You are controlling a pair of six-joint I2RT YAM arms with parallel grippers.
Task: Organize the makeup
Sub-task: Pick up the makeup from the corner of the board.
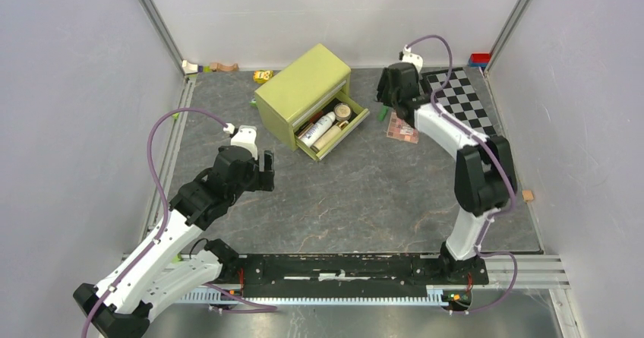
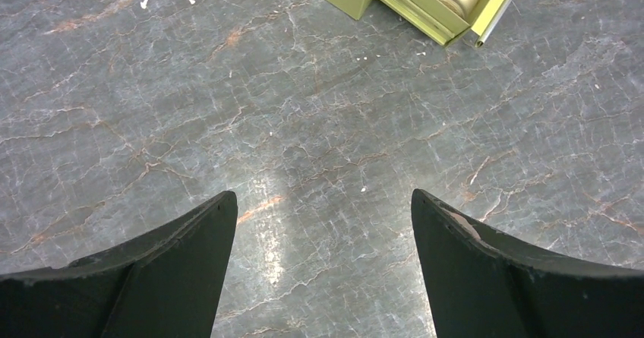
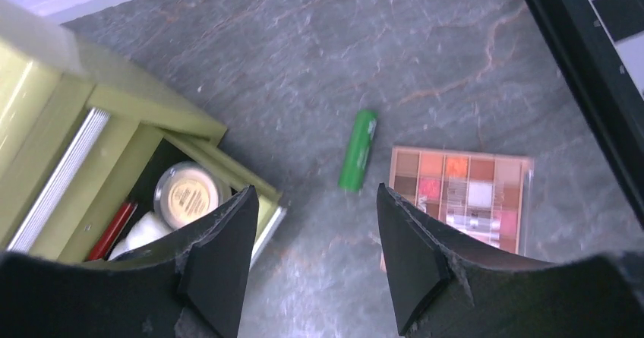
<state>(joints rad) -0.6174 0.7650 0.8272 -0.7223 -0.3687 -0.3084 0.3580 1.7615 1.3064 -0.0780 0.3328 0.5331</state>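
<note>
Top view: green cabinet at the far centre of the table, bottom drawer pulled out toward the right.

Already in the drawer: white bottle, round tan compact and cream tube, lying side by side; red-black pencil beside the compact, visible from the right wrist and from above.

Not yet stored: green stick flat on the table just right of the drawer's open end, and pink-brown eyeshadow palette just right of the stick, near but apart from it, with the chequered board beyond. No other loose cosmetics identifiable on the table.

Right hand: fingers apart, holding nothing, poised above the gap between drawer and green stick.

Left hand: fingers apart, holding nothing, over bare table near and left of the cabinet, well away from any cosmetic.

Progress, as a judgement: well past halfway, with several items stowed and two plainly remaining, then probably closing of the drawer. Green stick likely next, given the right hand's position; palette likely awkward to lift, being thin and flat against the table.
</note>
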